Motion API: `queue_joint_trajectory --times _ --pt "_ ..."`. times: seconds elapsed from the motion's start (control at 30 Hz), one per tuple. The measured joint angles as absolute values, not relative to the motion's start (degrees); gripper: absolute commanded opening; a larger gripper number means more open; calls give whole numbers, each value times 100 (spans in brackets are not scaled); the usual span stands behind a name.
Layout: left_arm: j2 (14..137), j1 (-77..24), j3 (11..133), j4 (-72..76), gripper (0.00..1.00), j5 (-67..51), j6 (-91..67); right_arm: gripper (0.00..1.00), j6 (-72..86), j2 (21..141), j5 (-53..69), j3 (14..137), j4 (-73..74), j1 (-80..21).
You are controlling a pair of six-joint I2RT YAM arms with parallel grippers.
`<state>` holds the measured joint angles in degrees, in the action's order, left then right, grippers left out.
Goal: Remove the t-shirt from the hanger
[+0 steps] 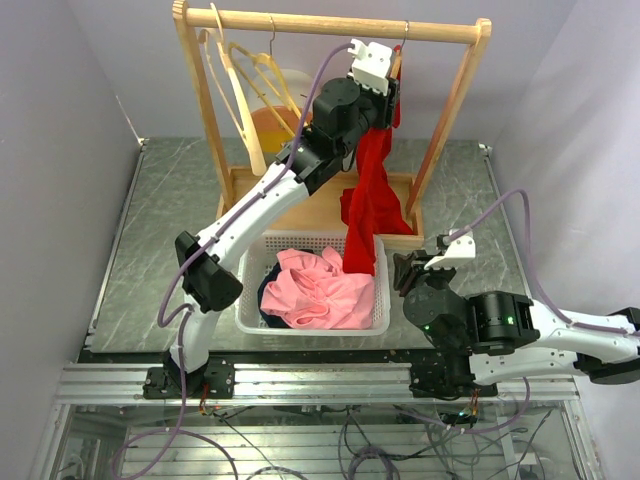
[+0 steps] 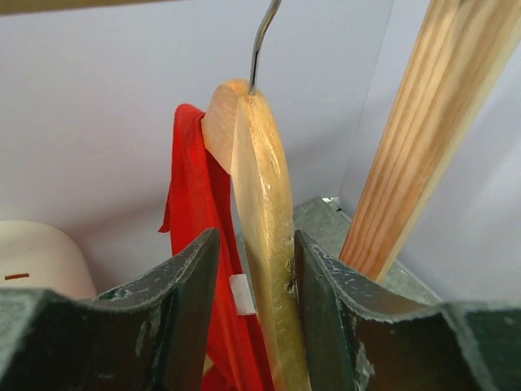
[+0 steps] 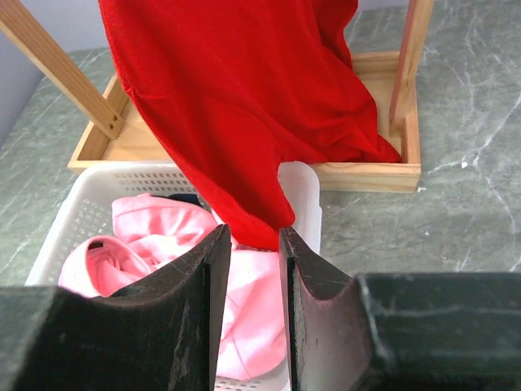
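- Left gripper (image 2: pixel 255 236): jaws straddle the hanger (image 2: pixel 260 163); cannot tell if clamped.
- T-shirt (image 2: pixel 191 183) drapes at the hanger's 6 o'clock, hem over basket (image 3: pixel 303 186).
- Right gripper (image 3: pixel 254 234): barely parted, empty, 3 o'clock of hem.
- Step looks like strip-off; next needs a 6 o'clock pull.

You're seeing the red shirt (image 3: pixel 244 106) hanging down over the white basket (image 3: pixel 303 183), its tip dangling just beyond your gripper's (image 3: pixel 251 244) slightly parted jaws, pink cloth (image 3: pixel 146 228) lying inside.
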<state>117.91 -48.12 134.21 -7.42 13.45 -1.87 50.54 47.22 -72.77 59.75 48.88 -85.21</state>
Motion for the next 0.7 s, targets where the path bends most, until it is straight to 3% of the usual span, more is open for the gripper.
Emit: queue_joint_trajectory --times 0.07,0.17,0.3,0.7 --pt "11824 -4812 13419 -733 49 1391 -172 31 5011 4775 -7271 5975 4825 -8521" --pt "11848 -4812 13410 -707 28 1450 -143 31 4978 4834 -7260 5975 4748 -8521" --pt "11845 -4812 13360 -633 8 1533 -43 31 4939 4851 -7240 5975 4689 -8521" --pt "11845 -4821 13139 -187 7 1621 242 31 4921 4788 -7146 5927 4657 -8521"
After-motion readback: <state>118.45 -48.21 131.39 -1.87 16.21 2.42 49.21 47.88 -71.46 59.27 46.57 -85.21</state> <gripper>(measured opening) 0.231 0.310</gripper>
